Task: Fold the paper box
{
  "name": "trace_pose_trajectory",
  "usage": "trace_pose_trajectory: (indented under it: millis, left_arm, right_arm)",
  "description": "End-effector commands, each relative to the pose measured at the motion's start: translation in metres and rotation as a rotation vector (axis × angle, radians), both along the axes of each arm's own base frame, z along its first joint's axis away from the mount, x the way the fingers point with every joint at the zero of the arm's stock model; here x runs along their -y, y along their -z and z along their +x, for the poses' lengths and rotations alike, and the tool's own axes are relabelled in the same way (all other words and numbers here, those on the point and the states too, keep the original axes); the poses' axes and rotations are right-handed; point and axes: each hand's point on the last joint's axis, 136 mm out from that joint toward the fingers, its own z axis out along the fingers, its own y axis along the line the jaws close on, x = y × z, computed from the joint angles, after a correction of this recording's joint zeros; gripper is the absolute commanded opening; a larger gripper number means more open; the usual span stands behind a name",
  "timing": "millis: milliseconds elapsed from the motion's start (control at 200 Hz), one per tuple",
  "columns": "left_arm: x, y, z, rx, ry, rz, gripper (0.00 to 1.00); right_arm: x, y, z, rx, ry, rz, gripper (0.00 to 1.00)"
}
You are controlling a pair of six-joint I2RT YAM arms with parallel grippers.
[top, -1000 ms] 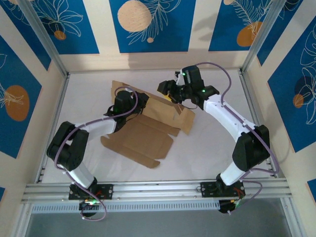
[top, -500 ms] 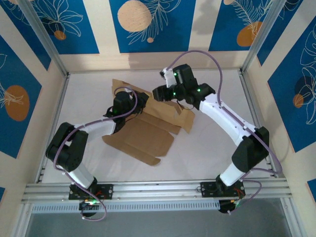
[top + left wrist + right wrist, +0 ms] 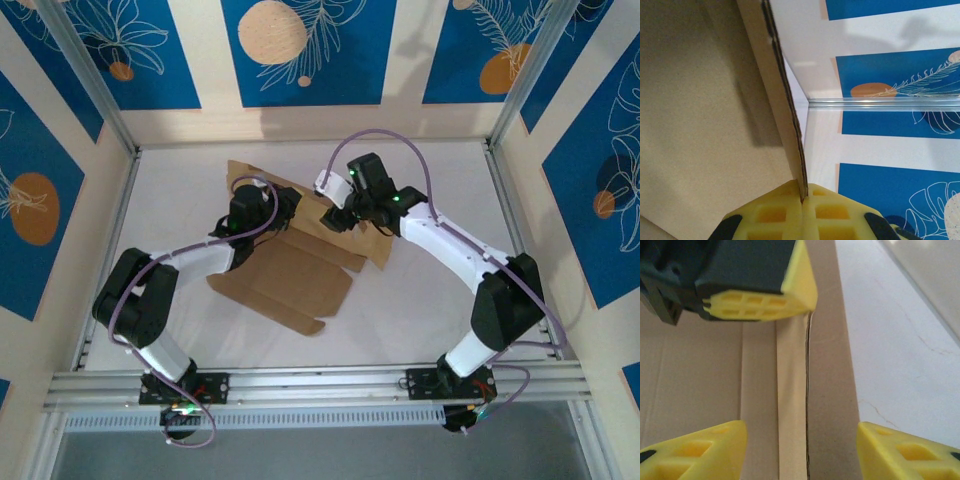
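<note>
Since the earlier top view, the right gripper (image 3: 335, 214) has turned and dropped a little near the upper middle of the frame and now hangs over the raised rear panel of the paper box (image 3: 290, 280), a plain brown die-cut cardboard sheet with flaps. The left arm has not shifted. The sheet lies left of centre on the white table (image 3: 430, 300), its front part flat and its rear panel tilted up towards the top of the frame. The left gripper (image 3: 802, 197) is clamped tight on that panel's edge, which rises between its yellow pads (image 3: 772, 215) towards the upper left of the left wrist view. In the right wrist view the right gripper (image 3: 802, 450) stands about half open and holds nothing. Its two yellow fingertips (image 3: 695, 450) sit at the lower corners, and the raised panel with its thin cut edge runs straight up the frame between them. So the panel edge's long axis lies in line with this gripper's reach, crossing its closing direction. A black-and-yellow finger (image 3: 760, 300) at upper left is probably the left gripper's, just beyond. The right arm looks better placed to work the edge while the left anchors the panel.
</note>
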Motion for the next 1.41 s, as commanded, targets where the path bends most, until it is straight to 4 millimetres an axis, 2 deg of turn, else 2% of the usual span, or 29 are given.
trace_pose_trajectory:
  millis: [0,195,335,400,440,600,665,725,895,1181,1286,1401]
  left_arm:
    - [0.005,-0.021,-0.004,0.055,0.032,-0.020,0.00]
    - [0.005,-0.020,-0.004,0.048,0.031,-0.020,0.00]
    - [0.004,-0.021,-0.004,0.044,0.032,-0.023,0.00]
    - [0.004,-0.026,-0.005,0.044,0.042,-0.031,0.00]
    - [0.003,-0.031,-0.005,0.043,0.051,-0.040,0.12]
    - [-0.028,-0.044,-0.011,-0.020,0.022,-0.036,0.49]
    - [-0.035,-0.050,-0.014,-0.048,0.022,-0.014,0.56]
    - [-0.035,-0.045,-0.021,-0.108,0.037,0.021,0.61]
    - [-0.025,-0.023,-0.038,-0.274,0.080,0.046,0.63]
    - [-0.039,-0.014,-0.052,-0.387,0.048,0.154,0.65]
    - [-0.039,-0.010,-0.048,-0.399,0.031,0.148,0.69]
    - [-0.032,-0.011,-0.036,-0.395,0.035,0.127,0.69]
  right_arm:
    - [-0.003,0.005,0.010,0.057,-0.024,-0.033,0.59]
    - [0.000,0.014,0.030,0.130,0.004,-0.112,0.46]
    - [-0.002,0.019,0.031,0.166,-0.017,-0.147,0.15]
    - [-0.003,0.019,0.032,0.209,-0.021,-0.173,0.04]
    - [-0.003,0.018,0.033,0.237,-0.023,-0.184,0.00]
    - [-0.008,0.005,0.033,0.378,-0.022,-0.217,0.00]
    - [-0.011,0.000,0.033,0.430,-0.015,-0.222,0.00]
    - [-0.013,-0.003,0.034,0.475,-0.013,-0.239,0.00]
    - [-0.022,-0.018,0.036,0.624,-0.012,-0.280,0.00]
    - [-0.033,-0.039,0.033,0.773,-0.031,-0.296,0.00]
    - [-0.040,-0.043,0.026,0.808,-0.061,-0.283,0.00]
    - [-0.045,-0.044,0.020,0.826,-0.083,-0.272,0.00]
